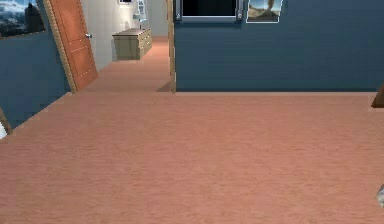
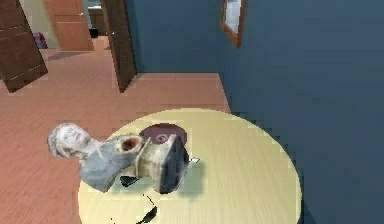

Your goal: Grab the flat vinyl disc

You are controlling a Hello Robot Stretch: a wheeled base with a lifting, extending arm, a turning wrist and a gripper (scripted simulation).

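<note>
A flat, dark maroon disc [image 2: 166, 133] with a paler centre lies on a round, pale yellow table [image 2: 250, 165] in the arm side view, left of the table's middle. Its near part is hidden behind a grey stone bust [image 2: 100, 160], which lies across the table's left side with its head past the rim and its dark base [image 2: 168, 165] toward the middle.
Small dark bits [image 2: 148, 211] lie on the table near the bust. A blue wall with a framed picture [image 2: 234, 20] stands behind the table, and a dark open door [image 2: 120, 40] to its left. The forward view has wide bare floor [image 1: 190, 160], a blue wall and an open doorway [image 1: 130, 50].
</note>
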